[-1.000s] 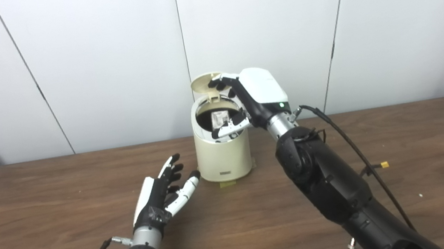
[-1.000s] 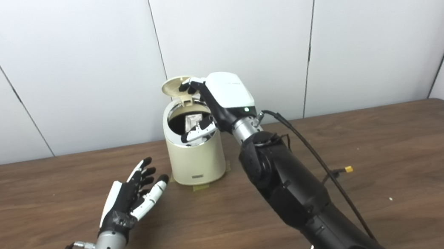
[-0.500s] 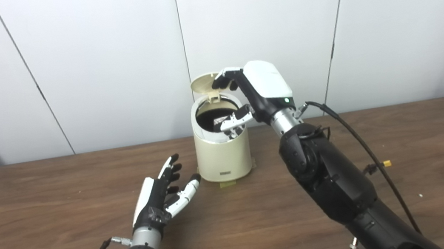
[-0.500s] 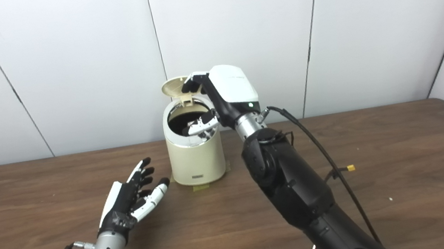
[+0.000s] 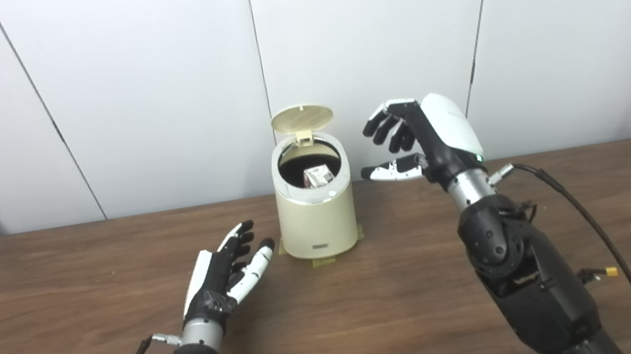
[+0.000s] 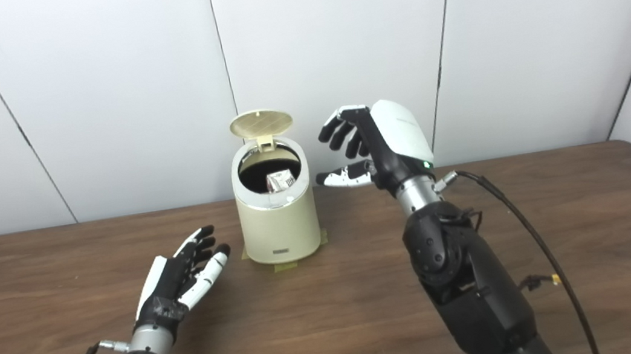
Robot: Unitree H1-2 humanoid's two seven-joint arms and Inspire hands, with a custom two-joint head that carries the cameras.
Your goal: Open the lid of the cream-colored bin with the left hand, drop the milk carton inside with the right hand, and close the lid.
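Cream bin [image 5: 317,219] now holds our milk carton [image 5: 317,175]; right hand [image 5: 429,134] withdrew spread and empty, left hand [image 5: 225,274] too; lid [image 5: 301,116] remains up.

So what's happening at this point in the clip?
The milk carton lies inside the cream-colored bin, whose lid stands open. The right hand is open and empty, raised to the right of the bin. The left hand waits open over the table. Closing the lid is what's left.
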